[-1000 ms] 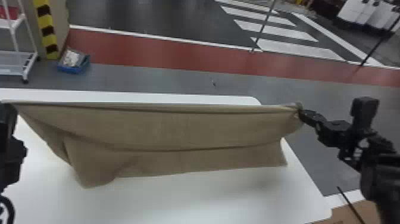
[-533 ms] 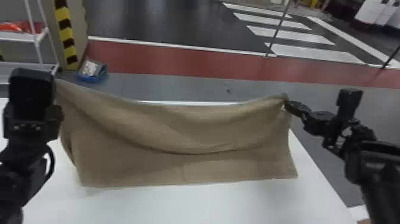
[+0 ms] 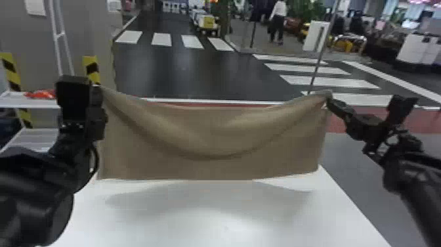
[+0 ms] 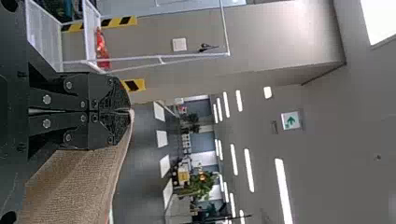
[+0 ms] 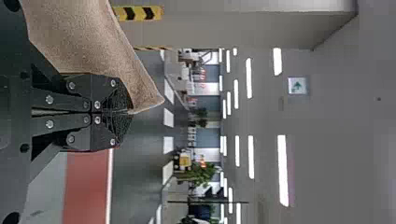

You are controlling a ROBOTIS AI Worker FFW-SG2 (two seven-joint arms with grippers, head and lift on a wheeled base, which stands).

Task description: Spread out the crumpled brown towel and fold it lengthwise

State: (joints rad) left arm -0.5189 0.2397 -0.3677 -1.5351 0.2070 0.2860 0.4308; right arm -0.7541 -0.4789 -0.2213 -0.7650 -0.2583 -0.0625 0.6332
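Fingers of left gripper (ten o'clock) and right gripper (two o'clock) pinch the towel, its once-straight top edge now sagging.

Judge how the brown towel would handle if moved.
The towel looks floppy, since its top edge sags between the left gripper and right gripper. It is probably light, hanging from pinched corners alone. Its matte, woven surface suggests it would not slip easily.
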